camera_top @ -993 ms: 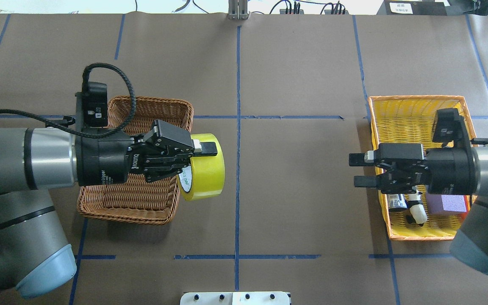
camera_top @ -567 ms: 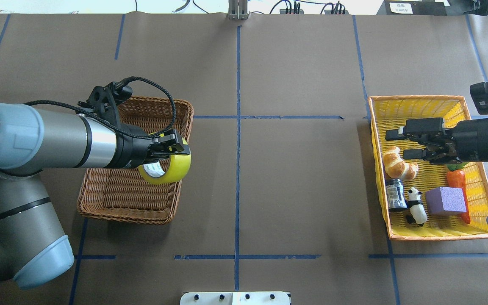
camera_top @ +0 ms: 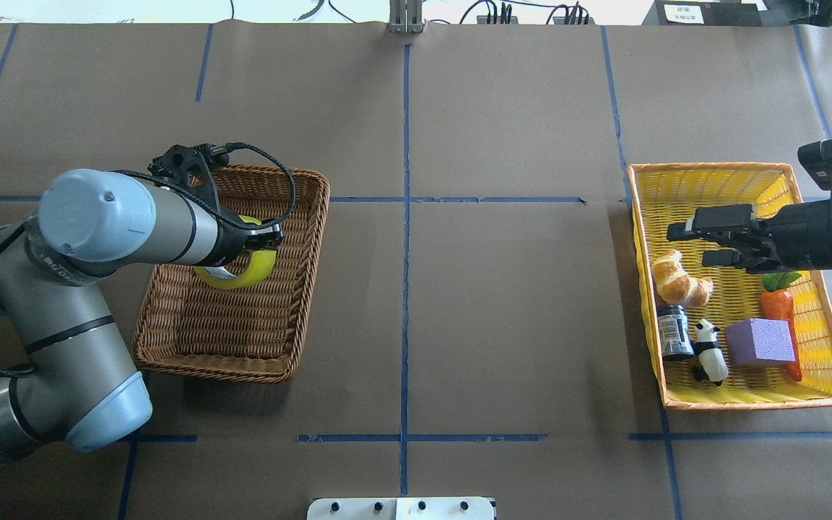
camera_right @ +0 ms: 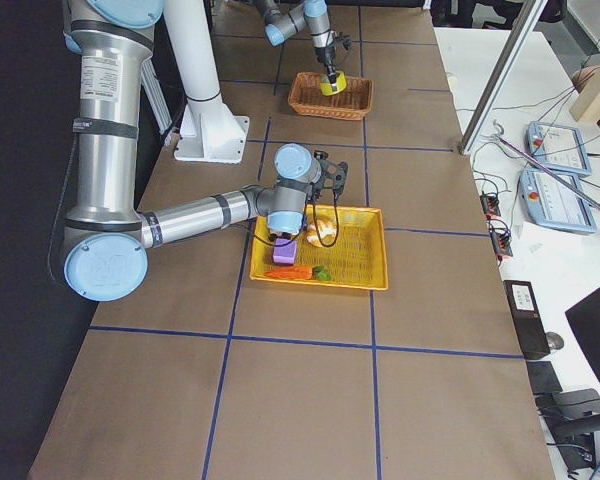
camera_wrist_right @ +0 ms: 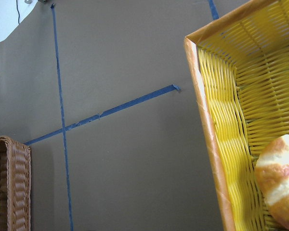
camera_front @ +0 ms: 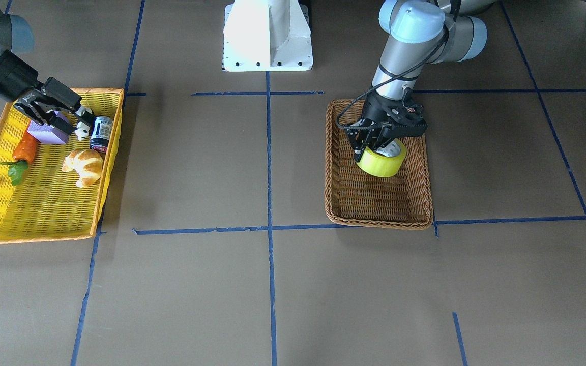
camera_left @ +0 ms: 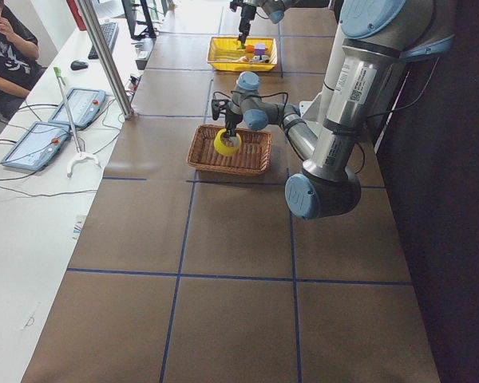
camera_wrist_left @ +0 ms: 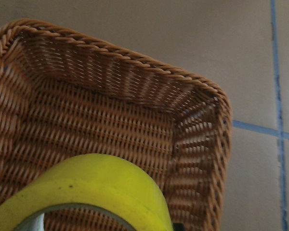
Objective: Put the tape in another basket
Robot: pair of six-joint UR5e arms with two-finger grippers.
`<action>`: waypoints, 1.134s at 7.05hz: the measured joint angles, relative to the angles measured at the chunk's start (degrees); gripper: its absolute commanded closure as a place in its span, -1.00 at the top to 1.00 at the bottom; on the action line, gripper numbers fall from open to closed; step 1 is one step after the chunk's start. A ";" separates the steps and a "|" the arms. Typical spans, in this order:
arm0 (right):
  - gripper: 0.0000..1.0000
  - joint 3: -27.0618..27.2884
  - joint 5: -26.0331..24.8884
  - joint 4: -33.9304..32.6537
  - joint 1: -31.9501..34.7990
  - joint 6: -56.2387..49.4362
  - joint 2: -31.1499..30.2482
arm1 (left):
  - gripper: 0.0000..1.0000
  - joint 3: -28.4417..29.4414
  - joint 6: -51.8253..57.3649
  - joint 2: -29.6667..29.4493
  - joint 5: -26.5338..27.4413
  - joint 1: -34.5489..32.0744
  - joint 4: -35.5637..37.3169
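Note:
The yellow-green tape [camera_top: 243,269] is held by my left gripper [camera_top: 261,242], which is shut on the roll's rim. The tape hangs tilted inside the outline of the brown wicker basket [camera_top: 221,332], toward its far half. I cannot tell whether it touches the basket floor. The front-facing view shows the tape [camera_front: 380,162] under the left gripper [camera_front: 374,145], over the basket [camera_front: 374,203]. The left wrist view shows the tape [camera_wrist_left: 86,192] close to a basket corner [camera_wrist_left: 111,96]. My right gripper [camera_top: 692,245] is open and empty above the yellow basket [camera_top: 712,167].
The yellow basket with the orange rim holds a croissant [camera_top: 679,280], a dark can [camera_top: 674,331], a panda figure [camera_top: 708,350], a purple block [camera_top: 759,341] and a carrot [camera_top: 777,303]. Blue tape lines cross the brown table. The robot's white base [camera_front: 267,33] stands between the arms.
My left arm swung the tape from beyond the wicker basket's right rim to inside the basket's outline and turned downward. My right gripper pulled back over the yellow basket, uncovering the croissant and carrot.

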 measured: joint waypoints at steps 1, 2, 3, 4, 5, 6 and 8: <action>1.00 0.01 0.00 -0.02 -0.01 -0.08 0.08 | -0.90 1.25 1.28 -0.16 0.44 0.05 0.02; 1.00 0.04 0.02 -0.03 -0.01 -0.11 0.16 | -0.90 1.78 1.86 -0.20 0.58 0.21 0.10; 1.00 0.05 -0.02 -0.03 -0.05 -0.11 0.22 | -0.90 1.59 1.88 -0.23 0.52 0.28 0.35; 1.00 0.04 -0.10 -0.03 -0.07 -0.07 0.28 | -0.90 1.01 1.66 -0.37 0.38 0.32 1.64; 1.00 0.01 -0.16 -0.03 -0.08 -0.05 0.32 | -0.90 0.66 1.54 -0.97 0.32 0.39 4.36; 1.00 -0.03 -0.20 -0.03 -0.13 -0.04 0.37 | -0.90 0.51 1.51 -1.72 0.26 0.52 6.80; 1.00 -0.16 -0.27 -0.03 -0.23 -0.04 0.52 | -0.90 0.53 1.50 -2.23 -0.56 1.15 8.50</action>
